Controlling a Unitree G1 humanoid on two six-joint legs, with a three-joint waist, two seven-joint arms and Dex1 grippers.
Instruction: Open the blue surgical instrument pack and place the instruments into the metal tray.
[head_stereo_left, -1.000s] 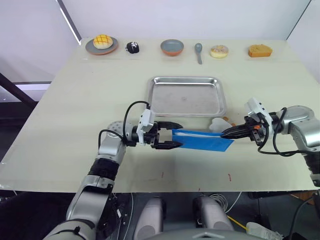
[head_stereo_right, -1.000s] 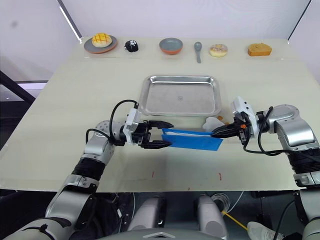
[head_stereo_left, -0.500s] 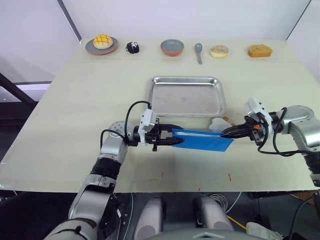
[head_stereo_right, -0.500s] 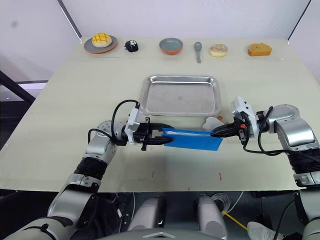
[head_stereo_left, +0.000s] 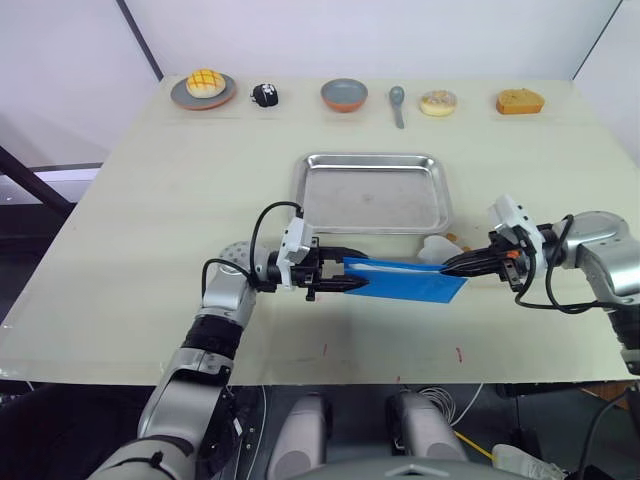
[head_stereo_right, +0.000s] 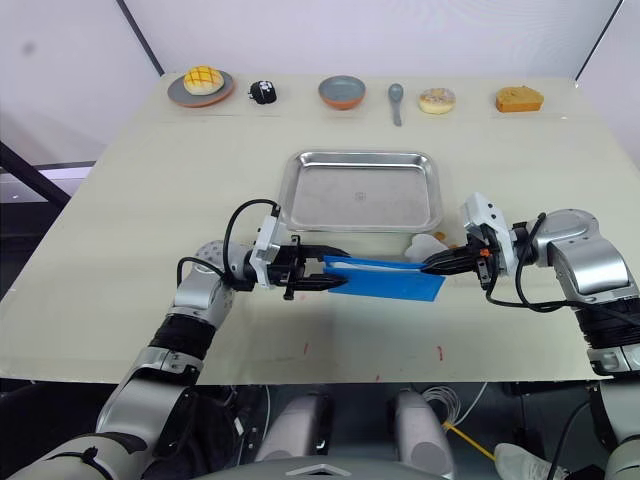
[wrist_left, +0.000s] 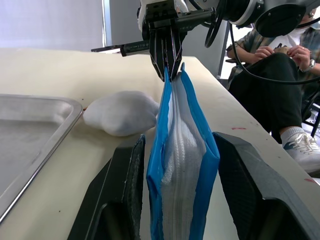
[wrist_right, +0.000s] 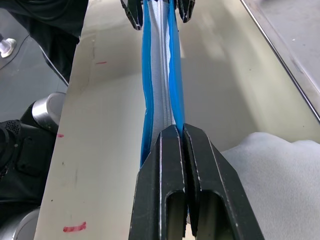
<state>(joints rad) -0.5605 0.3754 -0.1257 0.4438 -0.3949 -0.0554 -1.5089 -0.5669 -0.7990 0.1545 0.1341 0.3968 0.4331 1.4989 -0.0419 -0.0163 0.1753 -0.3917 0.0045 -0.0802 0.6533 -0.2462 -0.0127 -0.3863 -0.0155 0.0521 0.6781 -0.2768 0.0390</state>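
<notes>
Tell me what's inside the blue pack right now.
Between the blue surgical instrument pack's two blue flaps, a whitish lining shows. The instruments cannot be seen; the folded pack covers them. The right gripper pinches one end, the left gripper flanks the other.

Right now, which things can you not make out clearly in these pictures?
- The instruments: hidden inside the folded blue surgical instrument pack; the wrist views show just its whitish lining.
- Left claw: its fingers flank the pack's end, but contact cannot be told.
- White lump beside the metal tray: what it is cannot be told.
- Small black item at the far edge: too small to identify.
</notes>
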